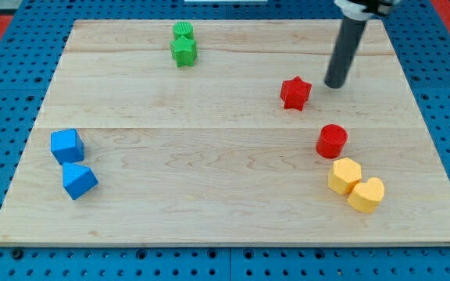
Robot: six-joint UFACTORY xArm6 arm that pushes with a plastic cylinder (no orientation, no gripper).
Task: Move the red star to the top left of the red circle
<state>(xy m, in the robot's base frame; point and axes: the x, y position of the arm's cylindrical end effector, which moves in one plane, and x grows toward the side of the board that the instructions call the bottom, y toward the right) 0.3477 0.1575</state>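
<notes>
Rod, not jaws, is what I end in, so nothing here opens, closes or holds anything; my tip [337,84] only slides and shoves. It rests on the desk [209,195] just beside the red star [295,93], on the star's right and slightly toward the view's top, with a small gap between them as far as I can tell.

The red star lies in the right half of the board, above the red circle [331,140] and a little to its left. By my judgement it already sits roughly to the circle's top left, though close in; a short nudge toward the view's left would make the placing plainer. Standing on the star's right side suits exactly that push, which is probably why my tip is here.

Just below the red circle, toward the view's bottom, the yellow hexagon [344,175] and the yellow heart [366,194] touch each other; I should keep clear of them and of the circle so the reference does not shift.

Well apart are the rest: a green cylinder [182,31] and a green star [183,51] stacked close at the view's top, and a blue cube [66,145] with a blue triangle [79,180] at the view's left, none in my path
</notes>
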